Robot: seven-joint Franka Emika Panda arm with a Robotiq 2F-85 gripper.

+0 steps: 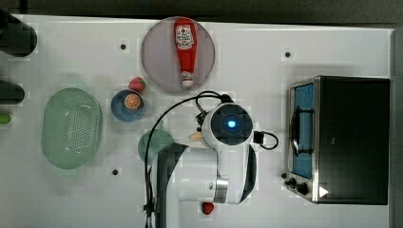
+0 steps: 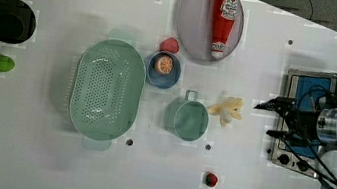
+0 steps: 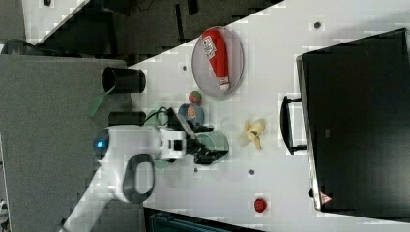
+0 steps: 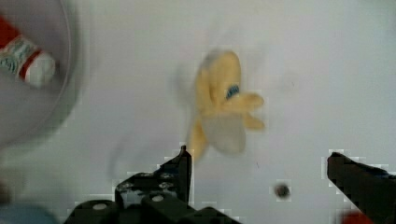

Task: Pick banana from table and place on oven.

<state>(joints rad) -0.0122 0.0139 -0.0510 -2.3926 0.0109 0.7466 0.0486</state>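
Banana [image 2: 227, 110] lies on the white table [image 2: 262, 63], right of centre in the left view, just right of a teal cup [image 2: 187, 119] and left of the oven [image 2: 308, 95], touching neither. In the right view it sits mid-frame [image 3: 252, 133], between the cup and the oven's door handle, its cream-yellow pieces splayed out. In the wrist view the banana [image 4: 223, 112] fills the centre of the frame, with nothing gripping it.

The gripper [image 4: 259, 168] hangs above the table with its fingers [image 4: 180, 170] spread wide and empty; the banana shows between and beyond them in the wrist view. In the left view the gripper [image 2: 274, 118] reaches in from the frame's right edge, in front of the oven and apart from the banana.

The oven [image 1: 351, 137] stands at the right of the top view, its black top bare, its blue glass door and handle facing frame left. A ketchup bottle [image 1: 185, 50] lies on a grey plate [image 1: 157, 52] at upper centre of the top view. A blue bowl [image 1: 119, 109] holding an orange slice [image 1: 132, 100] sits left of centre, beside a green colander [image 1: 71, 128].
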